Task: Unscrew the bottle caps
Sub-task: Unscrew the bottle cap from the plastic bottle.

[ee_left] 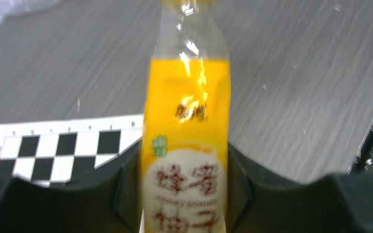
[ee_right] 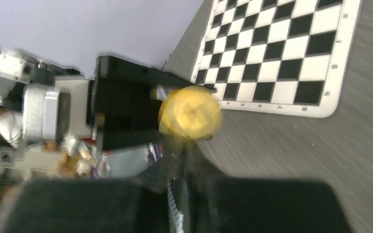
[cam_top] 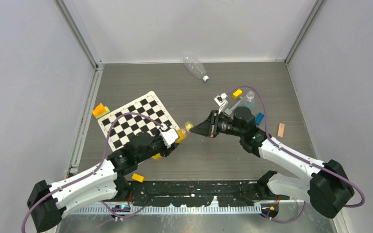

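Between the two arms, over the bench [cam_top: 223, 160], your left end effector [cam_top: 175, 138] grips the yellow-orange bottle [ee_left: 187, 145], whose white label carries red lettering. The right end effector [cam_top: 197, 129] is clenched at the blurred yellow cap [ee_right: 190, 112], perhaps touching it.

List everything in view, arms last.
yellow bottle: 1, yellow-orange, in left jaws
yellow cap: 1, yellow, on that bottle
lying clear bottle: 1, clear, far edge
pale cap: 1, whitish, on it
second clear bottle: 1, clear, behind right wrist
checkerboard: 1, black-white, centre-left
orange block: 1, orange, checkerboard's left
far yellow block: 1, yellow, right-centre
near yellow block: 1, yellow, front-left
blue block: 1, blue, by right arm
tan block: 1, tan, right
left gripper: 1, black, jaws on yellow bottle
right gripper: 1, black, jaws closed by yellow cap
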### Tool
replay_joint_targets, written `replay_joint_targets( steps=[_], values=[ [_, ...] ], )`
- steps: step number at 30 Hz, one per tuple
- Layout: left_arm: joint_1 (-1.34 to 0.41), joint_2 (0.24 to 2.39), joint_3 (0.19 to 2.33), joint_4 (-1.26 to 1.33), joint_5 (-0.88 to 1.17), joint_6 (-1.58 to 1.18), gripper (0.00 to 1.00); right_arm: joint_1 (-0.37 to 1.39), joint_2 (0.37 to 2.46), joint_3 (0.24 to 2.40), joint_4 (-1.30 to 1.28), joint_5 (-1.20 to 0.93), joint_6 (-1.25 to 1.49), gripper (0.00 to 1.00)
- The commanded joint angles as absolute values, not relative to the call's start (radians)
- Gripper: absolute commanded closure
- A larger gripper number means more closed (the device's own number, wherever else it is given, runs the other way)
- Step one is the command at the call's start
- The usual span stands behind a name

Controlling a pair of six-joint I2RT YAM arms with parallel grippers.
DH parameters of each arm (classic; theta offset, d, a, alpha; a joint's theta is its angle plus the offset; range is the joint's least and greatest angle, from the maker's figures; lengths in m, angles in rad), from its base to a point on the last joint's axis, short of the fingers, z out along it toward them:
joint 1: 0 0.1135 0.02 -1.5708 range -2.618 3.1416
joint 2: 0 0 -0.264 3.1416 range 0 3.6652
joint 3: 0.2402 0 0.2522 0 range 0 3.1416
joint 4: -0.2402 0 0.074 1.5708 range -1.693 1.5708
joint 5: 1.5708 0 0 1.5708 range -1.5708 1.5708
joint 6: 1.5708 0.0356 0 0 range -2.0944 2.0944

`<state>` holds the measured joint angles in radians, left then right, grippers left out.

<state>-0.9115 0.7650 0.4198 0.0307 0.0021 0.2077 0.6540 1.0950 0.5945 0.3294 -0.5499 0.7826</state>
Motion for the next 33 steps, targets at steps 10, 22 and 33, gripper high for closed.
replay_joint_targets(
  steps=[10, 22, 33],
  values=[
    [-0.920, 0.795, 0.497, 0.021, 0.301, 0.157, 1.00, 0.658, 0.953, 0.533, 0.310, -0.716, 0.215, 0.98],
    [-0.922, 0.763, 0.423, 0.087, 0.107, 0.223, 1.00, 0.658, 0.889, 0.547, 0.274, -0.348, 0.650, 0.45],
    [-0.922, 0.759, 0.439, 0.065, 0.073, 0.236, 1.00, 0.658, 1.073, 0.629, 0.349, -0.512, 0.798, 0.47]
  ],
)
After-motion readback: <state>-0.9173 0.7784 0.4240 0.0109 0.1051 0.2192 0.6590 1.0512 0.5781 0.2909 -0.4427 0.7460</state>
